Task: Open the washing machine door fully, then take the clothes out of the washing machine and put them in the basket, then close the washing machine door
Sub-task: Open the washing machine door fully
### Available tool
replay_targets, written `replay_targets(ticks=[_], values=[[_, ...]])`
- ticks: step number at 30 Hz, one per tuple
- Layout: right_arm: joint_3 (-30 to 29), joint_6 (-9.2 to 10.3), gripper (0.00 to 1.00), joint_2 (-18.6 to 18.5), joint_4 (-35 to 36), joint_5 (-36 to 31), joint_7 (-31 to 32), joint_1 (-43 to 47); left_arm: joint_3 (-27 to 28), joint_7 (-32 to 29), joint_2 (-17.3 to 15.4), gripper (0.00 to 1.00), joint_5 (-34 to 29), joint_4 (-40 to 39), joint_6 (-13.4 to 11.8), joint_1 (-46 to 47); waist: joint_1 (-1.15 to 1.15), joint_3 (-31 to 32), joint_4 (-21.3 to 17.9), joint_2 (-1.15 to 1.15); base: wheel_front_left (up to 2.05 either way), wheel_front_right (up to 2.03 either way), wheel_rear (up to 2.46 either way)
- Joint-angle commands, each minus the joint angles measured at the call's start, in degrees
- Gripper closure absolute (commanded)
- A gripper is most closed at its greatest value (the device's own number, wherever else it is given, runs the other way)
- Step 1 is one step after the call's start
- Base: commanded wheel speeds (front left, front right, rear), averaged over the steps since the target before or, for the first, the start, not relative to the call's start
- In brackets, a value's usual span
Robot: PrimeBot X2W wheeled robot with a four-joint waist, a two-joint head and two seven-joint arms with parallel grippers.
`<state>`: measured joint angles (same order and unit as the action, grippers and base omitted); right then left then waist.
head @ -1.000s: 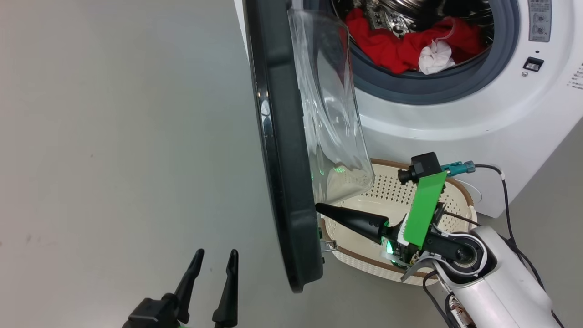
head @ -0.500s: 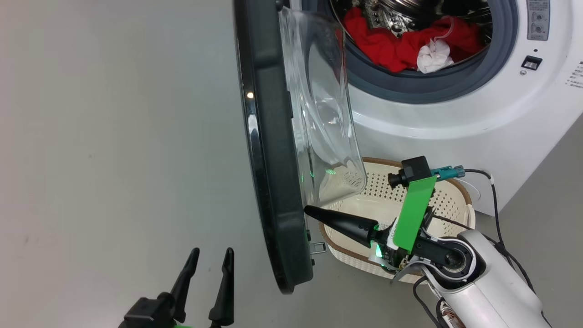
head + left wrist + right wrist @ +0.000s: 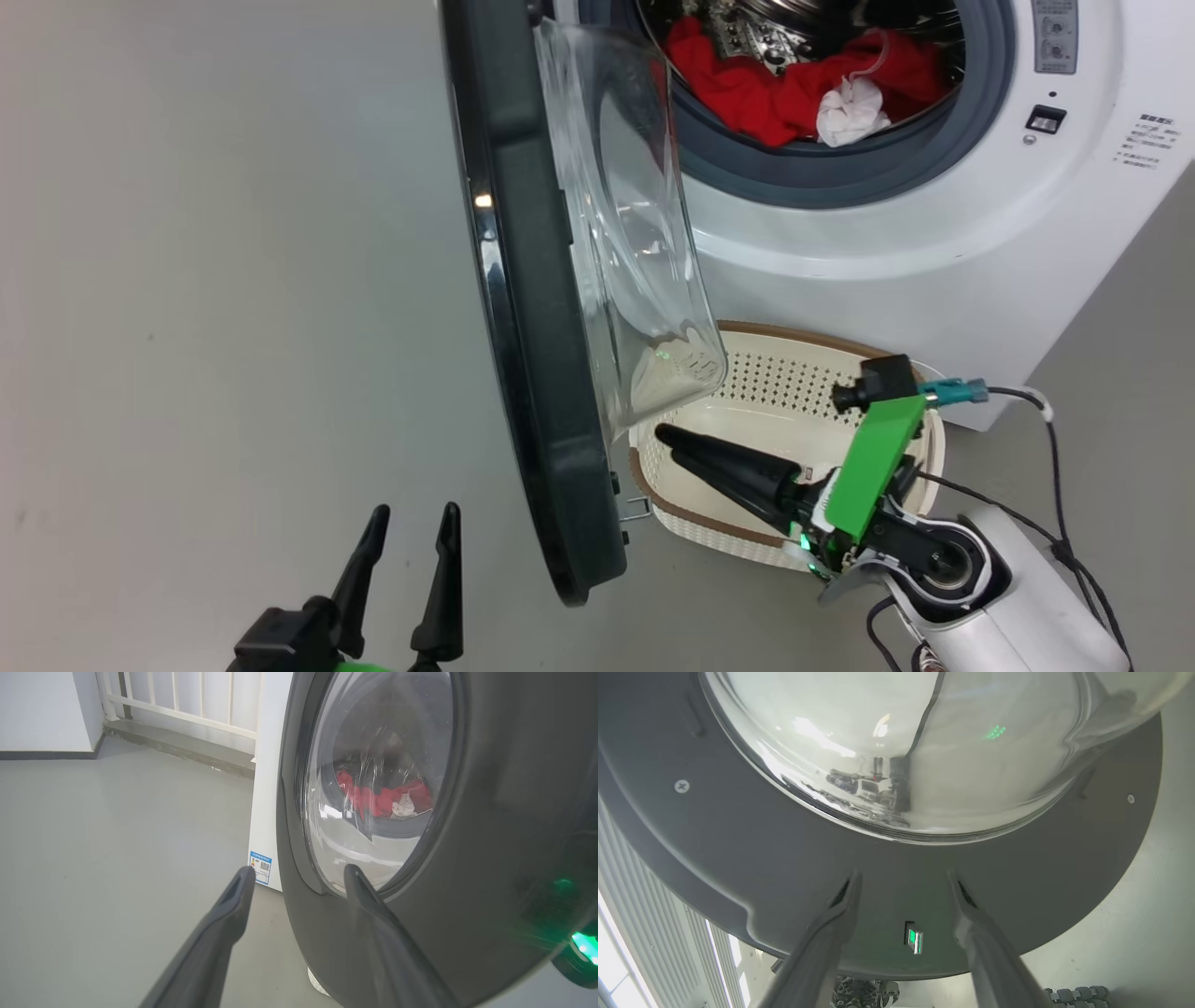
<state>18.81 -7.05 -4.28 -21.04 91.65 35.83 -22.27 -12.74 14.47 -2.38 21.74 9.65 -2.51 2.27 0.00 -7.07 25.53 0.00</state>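
Two grippers: both spread wide, holding nothing; left gripper [image 3: 414,511] outside the door [image 3: 523,327], right gripper [image 3: 667,441] on its inner side, near the lower rim.
Door: swung well out from the machine [image 3: 887,252]; it probably needs no more swing to count as fully open.
Clothes [image 3: 747,93]: red heap with a white piece, in the drum behind the door; none taken out.
Basket [image 3: 794,383]: empty, just inside the door's lower edge.
Left to do: unloading, then closing.
Writing: blue QR label [image 3: 260,868] on the machine's side, just past the door's hinged edge; print too small to read, no brand legible.
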Motion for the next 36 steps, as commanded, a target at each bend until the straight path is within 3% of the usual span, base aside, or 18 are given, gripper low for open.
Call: replay_targets(ticks=[1,20,28,36], values=[[-0.3,-0.44,0.0,0.1,1.3,-0.8,-1.1,0.4,2.3,0.5,-0.5,0.0,-0.4,-1.3,0.0,0.4,0.0,0.1,-0.6,0.0,0.0,0.0,0.0],[-5.5,-0.44,0.0,-4.0,0.3,-2.9,-10.5,10.7,4.1,0.5,-0.5,0.0,-0.9,-1.1,0.4,-0.8,0.0,1.6,-2.8,0.0,0.0,0.0,0.0],[-4.6,-0.44,0.0,-6.1,0.5,-8.4,-19.6,14.2,4.8,0.5,-0.5,0.0,-1.1,-1.0,0.6,-1.4,0.0,2.0,-4.0,0.0,0.0,0.0,0.0],[2.0,-0.44,0.0,-10.5,-0.7,-16.4,-32.5,14.7,4.8,0.5,-0.5,0.0,-1.0,-0.6,0.7,-1.4,0.0,2.1,-4.6,0.0,0.0,0.0,0.0]])
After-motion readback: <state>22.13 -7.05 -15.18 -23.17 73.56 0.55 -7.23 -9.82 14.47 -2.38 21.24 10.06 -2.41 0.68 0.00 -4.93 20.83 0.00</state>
